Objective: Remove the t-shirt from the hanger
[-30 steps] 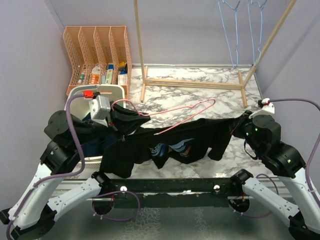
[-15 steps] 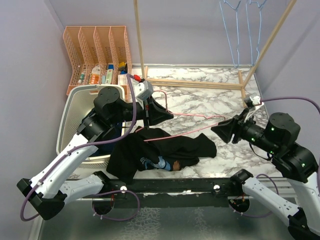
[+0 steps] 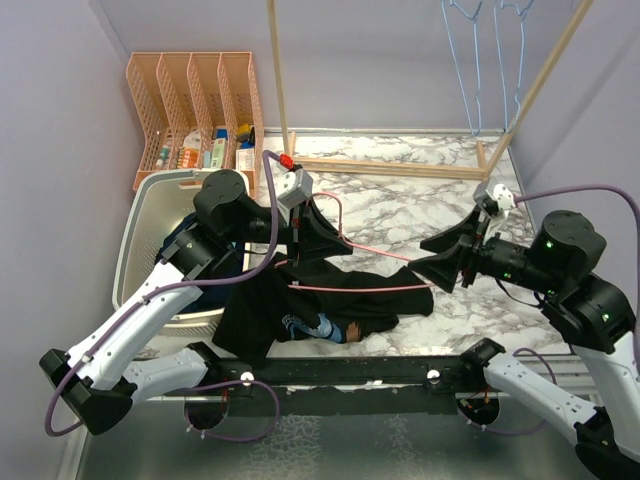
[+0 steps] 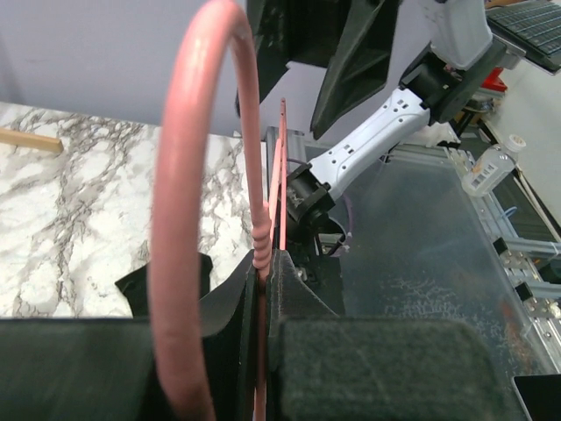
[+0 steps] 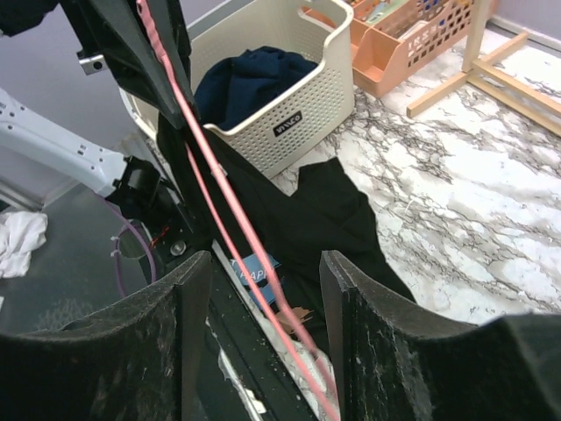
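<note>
The black t-shirt [image 3: 300, 305] hangs from the hanger's left end, which is still inside it; it also shows in the right wrist view [image 5: 324, 219]. My left gripper [image 3: 335, 240] is shut on the pink wire hanger [image 3: 370, 288] and holds it up. In the left wrist view the fingers [image 4: 289, 289] clamp the twisted neck below the hook [image 4: 188, 219]. My right gripper [image 3: 445, 262] is open at the hanger's far end. In the right wrist view the hanger wires [image 5: 219, 193] run between its spread jaws [image 5: 266, 263], untouched.
A white laundry basket [image 3: 135, 240] with dark clothes stands at the left, also in the right wrist view [image 5: 289, 114]. An orange organizer [image 3: 195, 100] is behind it. A wooden rack [image 3: 390, 165] with blue hangers [image 3: 475, 60] stands at the back.
A second ago the shirt hung stretched between both grippers. Its right side has since dropped; its left side is still on the hanger. My right gripper has let go and opened; my left still holds the hanger.
</note>
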`<state>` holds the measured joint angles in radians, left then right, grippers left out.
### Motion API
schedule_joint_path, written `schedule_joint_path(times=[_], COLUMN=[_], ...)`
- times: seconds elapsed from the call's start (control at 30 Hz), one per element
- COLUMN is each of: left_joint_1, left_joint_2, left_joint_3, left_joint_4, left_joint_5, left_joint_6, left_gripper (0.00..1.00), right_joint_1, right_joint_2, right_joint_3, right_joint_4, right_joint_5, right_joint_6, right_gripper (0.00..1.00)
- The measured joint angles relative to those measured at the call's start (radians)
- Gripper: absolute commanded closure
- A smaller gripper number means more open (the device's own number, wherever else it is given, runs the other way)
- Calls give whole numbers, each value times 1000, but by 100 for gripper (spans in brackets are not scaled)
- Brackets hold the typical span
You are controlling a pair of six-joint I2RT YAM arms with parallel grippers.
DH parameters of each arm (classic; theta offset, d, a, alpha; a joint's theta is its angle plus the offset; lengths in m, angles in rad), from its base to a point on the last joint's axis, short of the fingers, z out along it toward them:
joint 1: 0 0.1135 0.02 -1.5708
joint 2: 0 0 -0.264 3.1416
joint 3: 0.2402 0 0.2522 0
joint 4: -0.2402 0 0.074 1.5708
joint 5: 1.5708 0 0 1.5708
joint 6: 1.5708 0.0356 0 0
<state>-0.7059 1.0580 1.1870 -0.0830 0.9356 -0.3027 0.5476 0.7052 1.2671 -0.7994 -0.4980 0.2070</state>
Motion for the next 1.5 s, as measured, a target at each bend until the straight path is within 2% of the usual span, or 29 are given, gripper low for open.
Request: schedule_joint_path(times=[0.07, 0.2, 0.27, 0.33, 0.43, 0.53, 0.63, 0.8, 0.83, 1.0, 1.17, 1.37, 1.5], left_joint_1=[0, 0, 0, 5, 9, 8, 3, 10, 10, 10, 10, 10, 10], left_joint_2=[-6, -9, -9, -9, -3, 12, 39, 87, 87, 39, -92, -270, -345], left_joint_3=[0, 0, -1, -6, -10, -10, -9, 10, 12, 15, -42, -195, -283], left_joint_4=[12, 32, 34, 34, 39, 51, 53, 23, 14, -76, -108, -109, -112], left_joint_5=[11, 24, 24, 21, 5, -27, -109, -288, -349, -541, -743, -877, -918], left_joint_6=[-6, -19, -21, -23, -26, -35, -41, -40, -38, -6, 25, 36, 32], left_gripper=[100, 100, 100, 100, 93, 82, 60, 10, 7, 7, 10, 18, 19], right_joint_1=[0, 0, 0, 0, 3, 8, 10, 10, 8, -4, -5, -5, -5], right_joint_2=[24, 69, 79, 84, 79, 58, 37, 4, 0, 5, 69, 129, 189], right_joint_3=[-6, -30, -39, -48, -51, -50, -43, 8, 23, 44, 35, 25, 37], right_joint_4=[14, 16, 17, 22, 22, 12, -12, -121, -138, -168, -195, -164, -43], right_joint_5=[-51, -102, -125, -149, -183, -134, -40, 225, 285, 461, 471, 524, 622], right_joint_6=[-14, -31, -34, -41, -48, -48, -34, 21, 31, 61, 72, 92, 99], right_gripper=[46, 63, 82, 97, 99, 99, 99, 99, 99, 99, 99, 99, 99])
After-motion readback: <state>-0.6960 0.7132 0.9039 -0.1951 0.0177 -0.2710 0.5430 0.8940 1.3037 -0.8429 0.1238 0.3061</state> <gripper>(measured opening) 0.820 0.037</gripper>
